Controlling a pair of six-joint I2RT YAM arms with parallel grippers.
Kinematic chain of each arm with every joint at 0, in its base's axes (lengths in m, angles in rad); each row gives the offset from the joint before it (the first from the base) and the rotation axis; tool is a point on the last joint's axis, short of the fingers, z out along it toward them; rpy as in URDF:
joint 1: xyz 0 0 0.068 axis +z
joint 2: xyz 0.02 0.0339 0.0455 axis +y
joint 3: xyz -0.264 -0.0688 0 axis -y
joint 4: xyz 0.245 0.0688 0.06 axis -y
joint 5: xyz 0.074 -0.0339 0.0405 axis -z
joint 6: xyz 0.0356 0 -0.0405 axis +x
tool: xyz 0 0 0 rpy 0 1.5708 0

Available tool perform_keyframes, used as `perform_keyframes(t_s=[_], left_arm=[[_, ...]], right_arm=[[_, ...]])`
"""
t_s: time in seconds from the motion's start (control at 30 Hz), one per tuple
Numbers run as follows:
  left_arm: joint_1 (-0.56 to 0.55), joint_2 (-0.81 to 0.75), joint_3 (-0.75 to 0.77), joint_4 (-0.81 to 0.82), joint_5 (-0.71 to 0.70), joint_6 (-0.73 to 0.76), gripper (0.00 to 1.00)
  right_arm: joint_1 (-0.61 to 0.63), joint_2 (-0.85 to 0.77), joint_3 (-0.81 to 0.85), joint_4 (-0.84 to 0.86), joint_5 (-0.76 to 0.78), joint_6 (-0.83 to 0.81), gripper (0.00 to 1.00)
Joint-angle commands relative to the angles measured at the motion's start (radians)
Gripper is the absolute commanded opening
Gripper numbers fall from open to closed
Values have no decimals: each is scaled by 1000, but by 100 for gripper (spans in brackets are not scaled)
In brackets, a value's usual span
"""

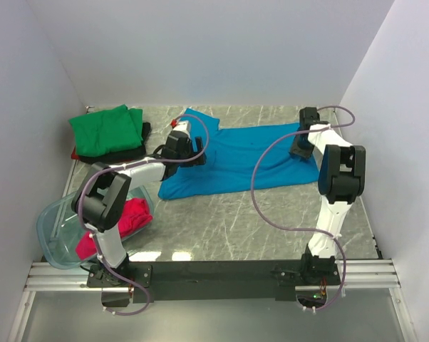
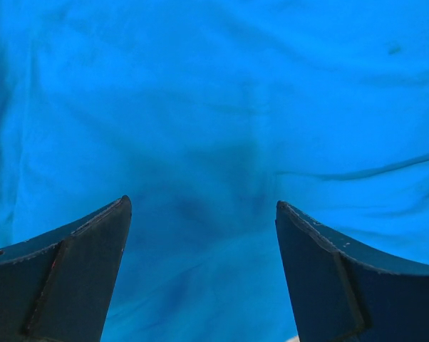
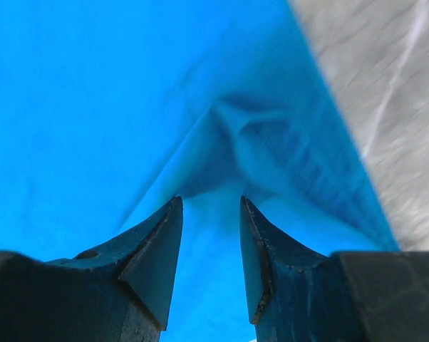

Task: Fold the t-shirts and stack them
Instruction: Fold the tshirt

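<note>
Robot lab cell, white walls (image 1: 200, 50), marble-patterned tabletop (image 1: 236, 221), aluminium rail (image 1: 214, 267)

The left pincer (image 2: 202, 203) stands wide open over the blue t-shirt (image 2: 214, 92), which fills the whole view. Between its two dark fingers (image 2: 72, 278) only shadowed cloth shows. A long crease runs ahead of the right finger.

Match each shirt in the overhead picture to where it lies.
Shirts:
1. blue shirt
2. green shirt
3. red shirt
4. black shirt

Places:
A. in the clear bin
B. spread out on the table
C. under the green one
D. on top of the pile at the far left

Pairs: 1-B, 2-D, 3-A, 4-C
</note>
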Motion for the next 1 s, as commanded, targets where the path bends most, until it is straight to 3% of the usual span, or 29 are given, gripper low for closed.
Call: perform_keyframes(t_s=[0.0, 0.3, 0.7, 0.97], left_arm=[[23, 18, -35, 62, 31, -35, 88], [32, -2, -72, 70, 19, -27, 88], [34, -101, -109, 107, 31, -32, 88], [32, -31, -158, 208, 134, -75, 88]], right_arm=[[-56, 35, 98, -39, 65, 13, 45], [-136, 18, 58, -17, 96, 7, 46], [-74, -218, -140, 73, -10, 4, 47], [-48, -175, -246, 152, -131, 1, 47]])
